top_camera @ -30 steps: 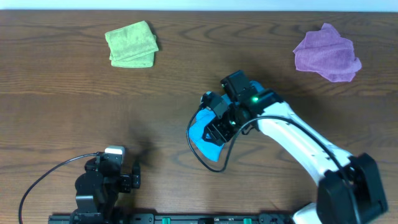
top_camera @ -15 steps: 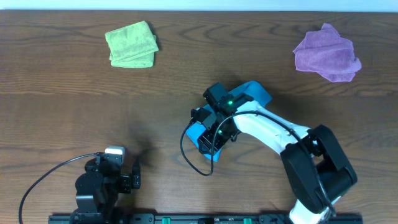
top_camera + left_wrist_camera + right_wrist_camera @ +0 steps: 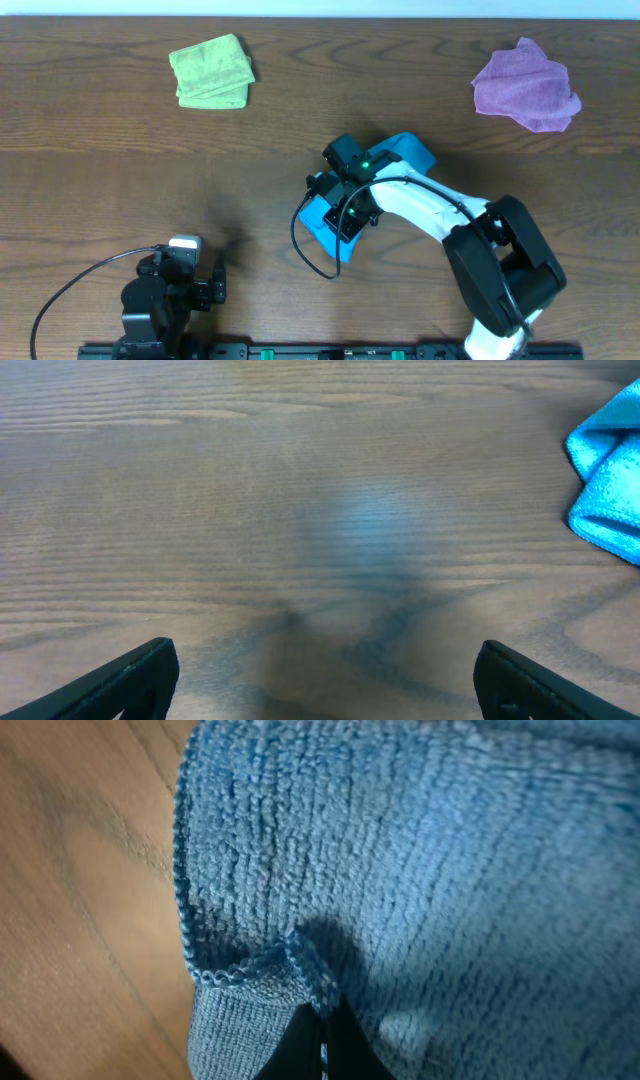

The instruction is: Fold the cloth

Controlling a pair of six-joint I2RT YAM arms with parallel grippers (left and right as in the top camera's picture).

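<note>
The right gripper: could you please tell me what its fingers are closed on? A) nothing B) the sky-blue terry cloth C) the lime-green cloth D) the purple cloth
B: in the right wrist view the right gripper pinches a raised fold of the sky-blue terry cloth, at its stitched edge.

The cloth lies near the middle of the worktop, and everything else is placed from it. The right pincer sits on top of the cloth's near left part, its tips at a fold of the hem. A second cloth lies beyond the cloth to the left, well apart, and a third cloth lies beyond it to the right. The left pincer stands nearer than the cloth and to its left, apart from it.
</note>
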